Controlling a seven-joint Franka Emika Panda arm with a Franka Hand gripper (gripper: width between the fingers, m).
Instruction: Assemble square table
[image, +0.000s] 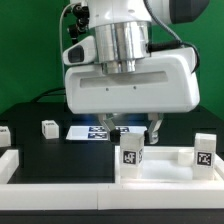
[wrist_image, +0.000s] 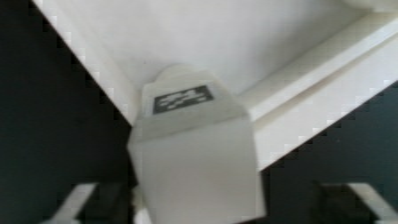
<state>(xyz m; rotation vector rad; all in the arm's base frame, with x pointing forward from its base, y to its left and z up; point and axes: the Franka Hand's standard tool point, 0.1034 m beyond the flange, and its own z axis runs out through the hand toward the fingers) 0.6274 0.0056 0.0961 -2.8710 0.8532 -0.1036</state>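
My gripper (image: 133, 136) is opening around a chunky white table leg (image: 132, 156) that carries a black-and-white tag. The leg stands upright at the white square table top (image: 172, 160) near the front. In the wrist view the leg (wrist_image: 192, 140) stands between my dark fingers (wrist_image: 111, 200), with the top's raised rim (wrist_image: 302, 95) just beyond it. The leg touches the top. A second tagged leg (image: 203, 152) stands at the top's right end in the exterior view. Two more legs (image: 48, 128) (image: 4, 135) lie at the exterior view's left.
The marker board (image: 88, 131) lies flat on the black table behind my gripper. Long low white border rails (image: 60, 192) run along the front and the left (image: 20, 160). A green backdrop stands behind.
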